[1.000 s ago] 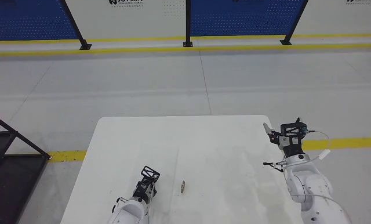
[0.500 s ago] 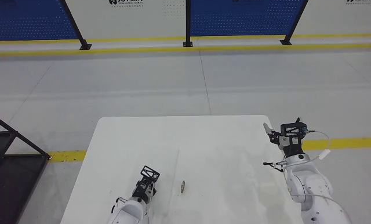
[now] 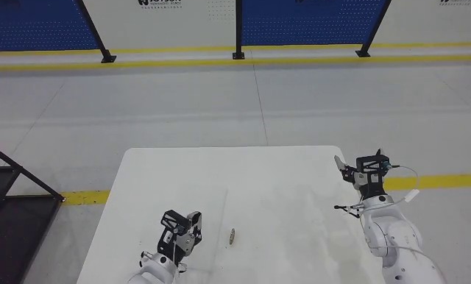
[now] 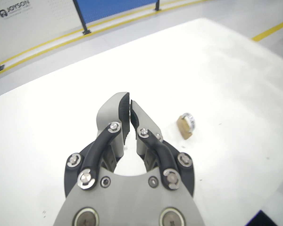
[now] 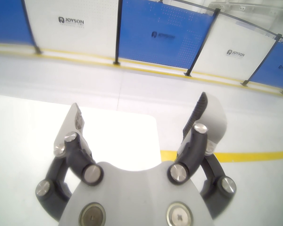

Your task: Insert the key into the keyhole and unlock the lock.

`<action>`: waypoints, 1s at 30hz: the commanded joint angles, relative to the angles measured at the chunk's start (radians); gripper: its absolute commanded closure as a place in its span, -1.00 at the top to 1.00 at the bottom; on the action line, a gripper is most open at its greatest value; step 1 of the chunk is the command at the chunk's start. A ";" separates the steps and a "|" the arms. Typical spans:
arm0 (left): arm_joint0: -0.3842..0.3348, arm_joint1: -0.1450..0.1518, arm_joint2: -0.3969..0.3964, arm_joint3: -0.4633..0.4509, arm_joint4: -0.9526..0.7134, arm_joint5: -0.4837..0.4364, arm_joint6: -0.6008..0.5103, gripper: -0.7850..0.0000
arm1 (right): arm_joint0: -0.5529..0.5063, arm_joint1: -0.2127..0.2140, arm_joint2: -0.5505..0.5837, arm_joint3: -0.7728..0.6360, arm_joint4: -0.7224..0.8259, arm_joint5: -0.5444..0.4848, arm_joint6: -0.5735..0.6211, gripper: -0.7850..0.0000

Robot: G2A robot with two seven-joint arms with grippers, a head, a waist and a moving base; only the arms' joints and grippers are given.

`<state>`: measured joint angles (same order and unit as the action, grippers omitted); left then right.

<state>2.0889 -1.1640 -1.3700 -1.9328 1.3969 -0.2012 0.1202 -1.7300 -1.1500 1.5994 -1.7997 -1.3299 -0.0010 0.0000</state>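
Raised since earlier, left tool [image 4: 131,105] sits pinched closed near lock [image 4: 185,126].

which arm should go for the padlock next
Right. The left gripper is close beside the padlock, but its fingers are shut. The right gripper is open, though it sits out at a corner of the table, well away from it.

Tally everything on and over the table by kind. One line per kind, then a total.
Tables: 1, the white table.
Locks: 1, the brass lock, lying on the table.
Hands: 2, the left hand shut, the right hand open.
Keys: 0 clearly seen; the silvery part at the lock is too small to tell.
Total: 4.
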 commanded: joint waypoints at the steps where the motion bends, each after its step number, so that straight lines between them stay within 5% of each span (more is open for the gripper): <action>1: 0.004 0.007 -0.032 0.035 -0.012 -0.109 0.138 -1.00 | 0.000 0.000 -0.006 0.004 0.002 -0.019 0.001 1.00; 7: -0.037 0.020 -0.062 0.186 -0.039 -0.356 0.476 -1.00 | -0.031 0.000 -0.044 -0.020 -0.035 -0.103 0.005 1.00; 12: -0.079 0.030 -0.083 0.299 -0.022 -0.469 0.630 -1.00 | -0.109 0.005 -0.097 -0.059 -0.184 -0.180 -0.001 1.00; 21: -0.104 0.039 -0.112 0.378 -0.035 -0.536 0.746 -1.00 | -0.227 0.005 -0.278 -0.063 -0.487 -0.187 -0.069 1.00; 30: -0.112 0.041 -0.107 0.406 -0.040 -0.555 0.763 -1.00 | -0.244 0.001 -0.371 -0.071 -0.531 -0.214 -0.070 1.00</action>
<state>1.9769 -1.1228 -1.4768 -1.5269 1.3565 -0.7563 0.8830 -1.9744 -1.1495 1.2277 -1.8704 -1.8605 -0.2164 -0.0694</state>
